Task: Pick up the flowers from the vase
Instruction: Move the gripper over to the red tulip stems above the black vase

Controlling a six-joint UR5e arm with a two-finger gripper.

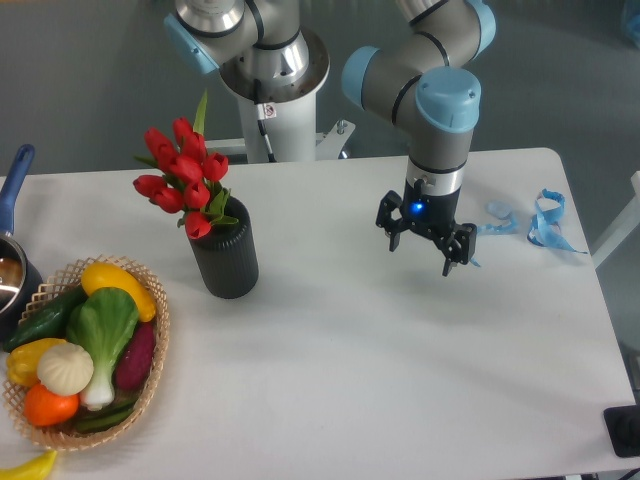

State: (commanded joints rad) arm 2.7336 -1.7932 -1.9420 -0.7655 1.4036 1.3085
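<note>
The flowers [183, 178], a bunch of red tulip buds with green leaves, stand in the vase [226, 256], a matte black ribbed cylinder left of the table's centre. The buds lean up and to the left over its rim; the stems are hidden inside. My gripper [421, 256] hangs above the table well to the right of the vase, pointing down. Its two dark fingers [450, 260] are spread apart with nothing between them.
A wicker basket [156, 345] of vegetables sits at the front left, close to the vase. A dark pot with a blue handle [14, 180] is at the left edge. Blue ribbon scraps [540, 222] lie at the right. The robot base [270, 110] stands behind the table.
</note>
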